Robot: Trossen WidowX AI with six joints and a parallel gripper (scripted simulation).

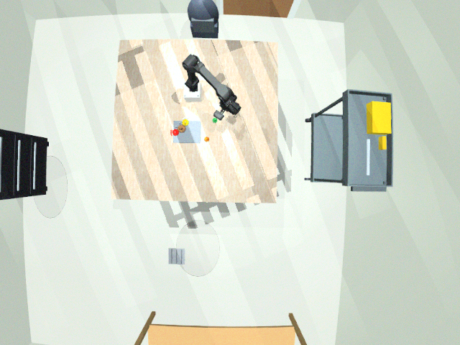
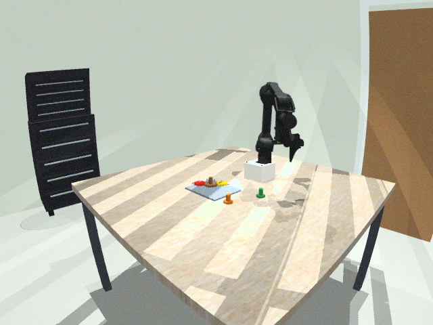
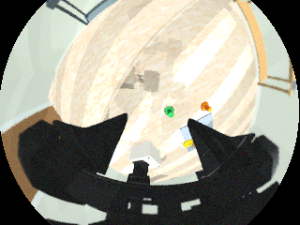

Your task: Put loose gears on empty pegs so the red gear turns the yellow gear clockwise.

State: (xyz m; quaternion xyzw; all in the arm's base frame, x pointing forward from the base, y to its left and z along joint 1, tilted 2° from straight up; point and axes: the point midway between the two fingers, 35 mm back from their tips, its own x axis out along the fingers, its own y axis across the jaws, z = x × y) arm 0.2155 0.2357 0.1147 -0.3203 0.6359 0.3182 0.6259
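The grey board [image 1: 192,136] [image 2: 214,196] [image 3: 206,123] lies on the table. On it are the red gear [image 1: 175,131] [image 2: 199,183], the yellow gear [image 1: 185,120] [image 2: 222,183] [image 3: 186,144] and, between them, a brown gear [image 1: 181,128] [image 2: 210,183]; whether their teeth mesh is too small to tell. A green gear [image 1: 214,120] [image 2: 260,193] [image 3: 169,111] and an orange gear [image 1: 206,139] [image 2: 228,199] [image 3: 205,107] stand on the table beside the board. My gripper [image 3: 159,119] is open and empty, above the table near the green gear. Empty pegs are too small to make out.
The arm's white base [image 1: 192,93] [image 2: 259,170] [image 3: 144,154] stands on the table behind the board. The wooden table [image 1: 148,167] [image 2: 168,227] carries striped shadows. A grey cart [image 1: 326,148] stands on the floor beyond the table's right side.
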